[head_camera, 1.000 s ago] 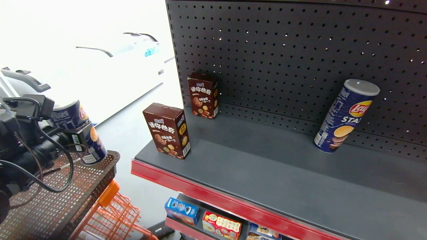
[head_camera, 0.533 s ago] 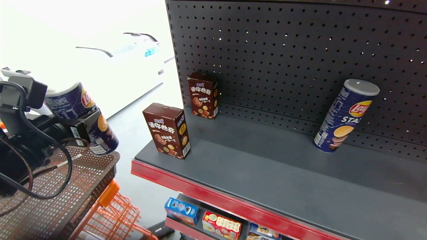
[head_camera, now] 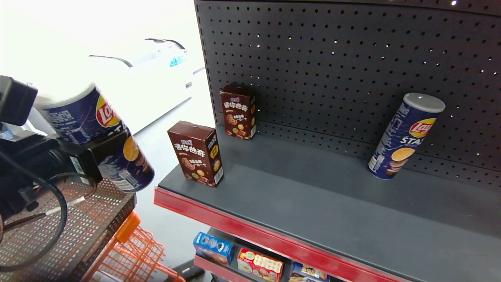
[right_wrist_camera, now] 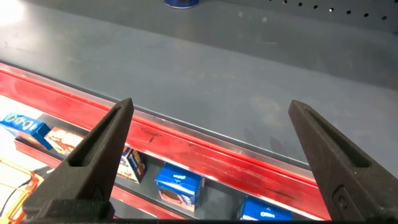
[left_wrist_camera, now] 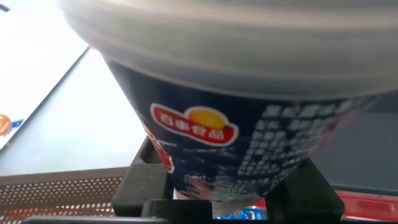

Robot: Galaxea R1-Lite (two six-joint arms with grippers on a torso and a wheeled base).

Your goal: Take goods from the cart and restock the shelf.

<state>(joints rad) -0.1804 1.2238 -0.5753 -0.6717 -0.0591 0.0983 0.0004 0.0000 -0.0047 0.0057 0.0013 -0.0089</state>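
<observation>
— How many cans?
— Two, both dark blue with pale lids and a yellow-and-red logo. The held can is tilted, pinched around its middle by the left claw, above the cart and left of the shelf. The second can stands by the pegboard.
— Boxes?
— Two brown ones, upright: the front box and the back box.
— Right claw?
— The right claw is spread wide over the shelf's red edge.
</observation>
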